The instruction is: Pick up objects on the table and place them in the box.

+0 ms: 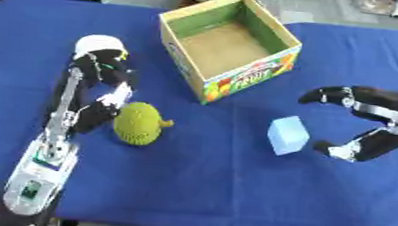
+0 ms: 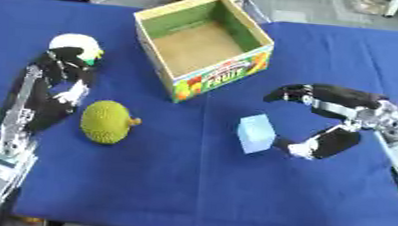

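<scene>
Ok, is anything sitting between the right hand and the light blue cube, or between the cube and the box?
Nothing visible. The right hand is open beside the light blue cube, only bare blue cloth in the gap. Between the cube and the box there is just cloth too. The yellow-green fruit lies off to the left, near the left hand.

— Can the right hand [image 2: 329, 121] reach the blue block [image 2: 256, 133]?
— Yes, only bare blue table [image 1: 232, 187] lies between.
— And the box [image 1: 228, 42]?
— Its top is open. The green ball [image 1: 138, 124] sits off to the left.
</scene>
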Controlling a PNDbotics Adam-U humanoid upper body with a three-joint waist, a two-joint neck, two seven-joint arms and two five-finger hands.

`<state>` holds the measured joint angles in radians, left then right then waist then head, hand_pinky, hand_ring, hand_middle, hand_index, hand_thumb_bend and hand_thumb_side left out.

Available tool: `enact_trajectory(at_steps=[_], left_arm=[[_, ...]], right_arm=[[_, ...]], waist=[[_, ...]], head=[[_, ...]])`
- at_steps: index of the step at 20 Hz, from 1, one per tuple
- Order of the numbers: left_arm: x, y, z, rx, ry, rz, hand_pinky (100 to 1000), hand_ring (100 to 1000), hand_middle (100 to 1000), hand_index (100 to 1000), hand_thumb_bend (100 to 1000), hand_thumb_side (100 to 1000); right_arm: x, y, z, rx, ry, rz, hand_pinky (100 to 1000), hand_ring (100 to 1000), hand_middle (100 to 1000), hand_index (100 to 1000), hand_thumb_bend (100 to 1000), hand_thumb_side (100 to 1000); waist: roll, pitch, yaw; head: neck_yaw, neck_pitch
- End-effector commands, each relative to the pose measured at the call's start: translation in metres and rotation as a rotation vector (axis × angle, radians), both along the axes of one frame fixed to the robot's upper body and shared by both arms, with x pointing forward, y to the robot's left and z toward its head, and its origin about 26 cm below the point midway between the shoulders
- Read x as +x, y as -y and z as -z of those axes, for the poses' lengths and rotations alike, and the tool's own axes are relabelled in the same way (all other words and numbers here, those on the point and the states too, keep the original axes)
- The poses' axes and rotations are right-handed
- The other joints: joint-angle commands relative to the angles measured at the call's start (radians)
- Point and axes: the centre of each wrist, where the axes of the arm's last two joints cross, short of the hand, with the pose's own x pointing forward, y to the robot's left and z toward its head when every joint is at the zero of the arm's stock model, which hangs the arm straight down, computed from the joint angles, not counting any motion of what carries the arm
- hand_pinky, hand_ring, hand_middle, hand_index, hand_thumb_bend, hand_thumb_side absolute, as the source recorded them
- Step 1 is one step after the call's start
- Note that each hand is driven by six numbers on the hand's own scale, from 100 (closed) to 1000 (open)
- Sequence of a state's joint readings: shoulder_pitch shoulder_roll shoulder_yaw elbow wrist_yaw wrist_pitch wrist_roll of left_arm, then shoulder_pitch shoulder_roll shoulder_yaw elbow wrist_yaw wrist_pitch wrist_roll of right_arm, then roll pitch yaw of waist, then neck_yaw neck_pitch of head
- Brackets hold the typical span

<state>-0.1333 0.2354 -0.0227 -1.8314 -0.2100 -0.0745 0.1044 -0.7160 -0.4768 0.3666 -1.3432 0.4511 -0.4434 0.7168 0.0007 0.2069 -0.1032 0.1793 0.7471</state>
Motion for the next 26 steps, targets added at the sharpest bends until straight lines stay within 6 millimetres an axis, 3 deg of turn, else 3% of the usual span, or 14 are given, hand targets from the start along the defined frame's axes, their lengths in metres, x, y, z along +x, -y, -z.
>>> enact_trajectory(at_steps=[1,26], left_arm=[[0.000,-0.002,-0.006,0.014,0.018,0.007,557,553,571,768,353,422],[0.001,-0.001,-0.008,0.010,0.023,0.016,558,551,571,769,353,422]], right_arm=[[0.004,-0.001,-0.008,-0.092,0.021,-0.089,902,936,909,964,265,431],[0.020,-0.014,0.015,-0.130,-0.017,-0.083,898,926,896,954,253,435]], waist=[[-0.001,-0.017,0.002],[0.008,-0.017,0.014]], head=[[-0.001,0.003],[-0.004,0.003]])
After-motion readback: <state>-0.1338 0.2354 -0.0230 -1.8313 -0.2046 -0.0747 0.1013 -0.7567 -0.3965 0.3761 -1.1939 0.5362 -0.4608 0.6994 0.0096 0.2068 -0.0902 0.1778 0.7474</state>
